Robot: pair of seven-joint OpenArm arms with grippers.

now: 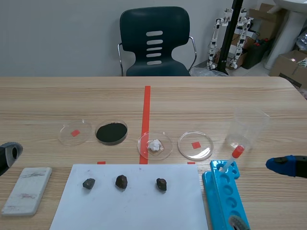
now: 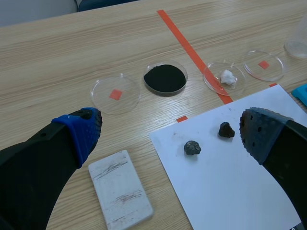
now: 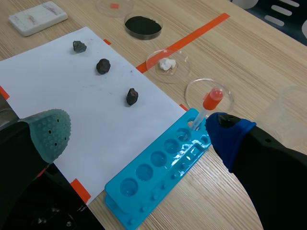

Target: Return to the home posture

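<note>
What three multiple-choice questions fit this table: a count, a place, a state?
1. How many dark stones lie on the white paper? A two; B five; C three.
2. Where is the red-capped tube? A on the white paper; B in the blue rack; C among the stones.
3. How is the left end effector? A open, empty; B shut on a stone; C shut on the tube.
C: three lumps lie in a row. B: it stands in the rack's end hole. A: its fingers stand apart, nothing between.
</note>
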